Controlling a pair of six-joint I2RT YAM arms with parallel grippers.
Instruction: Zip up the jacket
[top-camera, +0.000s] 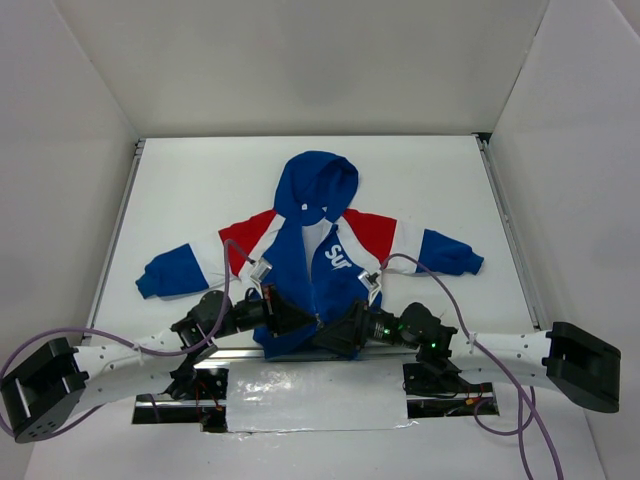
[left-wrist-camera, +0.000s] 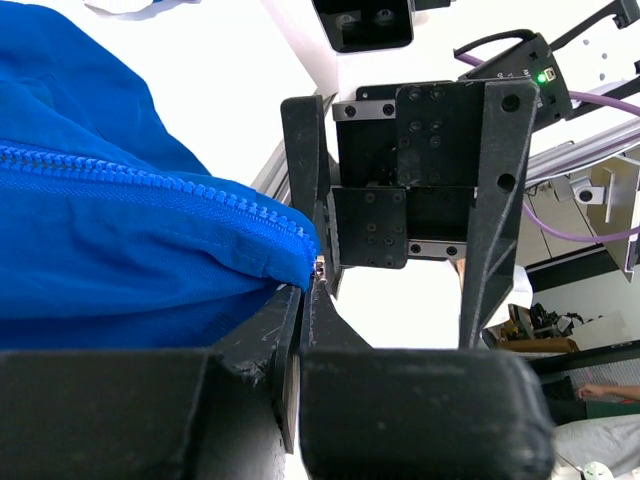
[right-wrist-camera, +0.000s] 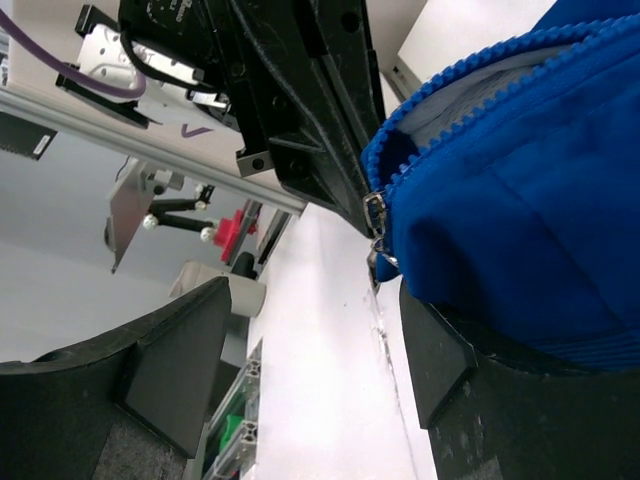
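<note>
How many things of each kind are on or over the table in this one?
jacket: 1
end effectors: 2 (left end effector shut on the jacket's bottom edge, right end effector open)
total: 3
</note>
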